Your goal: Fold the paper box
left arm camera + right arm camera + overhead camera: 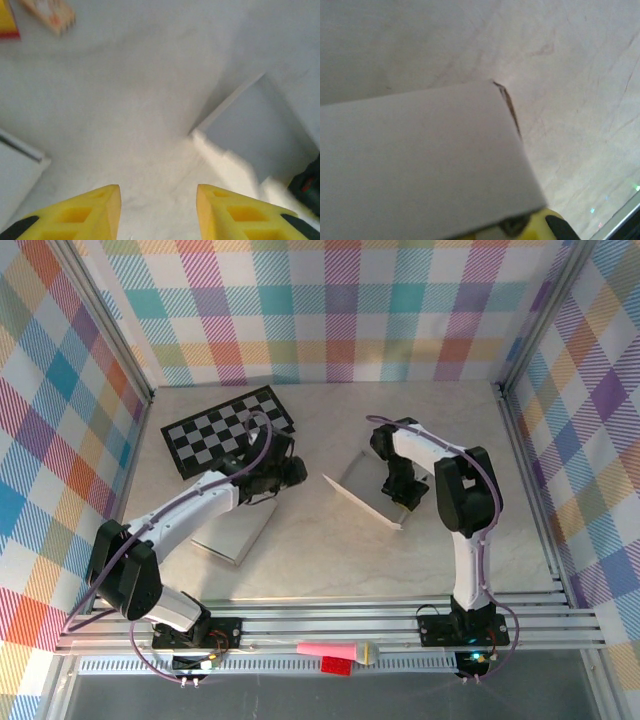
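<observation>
Gripping one edge of the paper box point(362, 483), R hand point(402, 488) looks clamped on the white panel and tilts it off the table point(330, 570), prob so a flap can be creased. Wrist cam: panel sits right over its yellow finger point(538, 223). L hand point(157, 195) is open, nothing btwn fingers, facing the box corner, near but apart, prob ready to brace. Flat white sheet point(235, 537) lies under L arm.

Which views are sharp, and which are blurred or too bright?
Top external: sharp and evenly lit, with soft shadows on the table. Left wrist: the surface looks washed out, the left gripper slightly soft. Right wrist: the paper box, close to the lens, is blurred; the table veins behind read clearer.
</observation>
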`<act>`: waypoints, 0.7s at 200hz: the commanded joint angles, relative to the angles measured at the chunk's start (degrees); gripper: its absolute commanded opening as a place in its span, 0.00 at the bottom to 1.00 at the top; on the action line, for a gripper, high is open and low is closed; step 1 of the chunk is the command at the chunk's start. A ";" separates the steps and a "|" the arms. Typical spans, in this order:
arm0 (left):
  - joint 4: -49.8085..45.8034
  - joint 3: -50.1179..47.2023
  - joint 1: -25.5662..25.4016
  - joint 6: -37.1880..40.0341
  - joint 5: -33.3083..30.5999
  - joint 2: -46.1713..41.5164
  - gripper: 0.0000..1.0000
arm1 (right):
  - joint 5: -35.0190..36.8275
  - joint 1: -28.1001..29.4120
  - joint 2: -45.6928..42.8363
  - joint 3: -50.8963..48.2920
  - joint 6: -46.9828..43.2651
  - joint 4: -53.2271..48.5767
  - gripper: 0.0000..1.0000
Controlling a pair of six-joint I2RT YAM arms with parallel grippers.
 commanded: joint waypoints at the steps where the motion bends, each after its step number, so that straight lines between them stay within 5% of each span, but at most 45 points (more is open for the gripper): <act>1: 0.98 -2.74 -2.97 -4.58 5.57 0.78 0.42 | -6.95 -0.61 1.37 -2.26 10.62 -1.59 0.00; 108: 6.50 -1.32 -7.79 -7.43 6.41 10.60 0.41 | -25.90 -0.10 0.51 -8.60 28.28 5.23 0.00; 140: 7.51 -0.75 -7.71 -7.32 6.94 12.91 0.40 | -26.74 0.35 -2.79 -10.60 29.23 6.91 0.27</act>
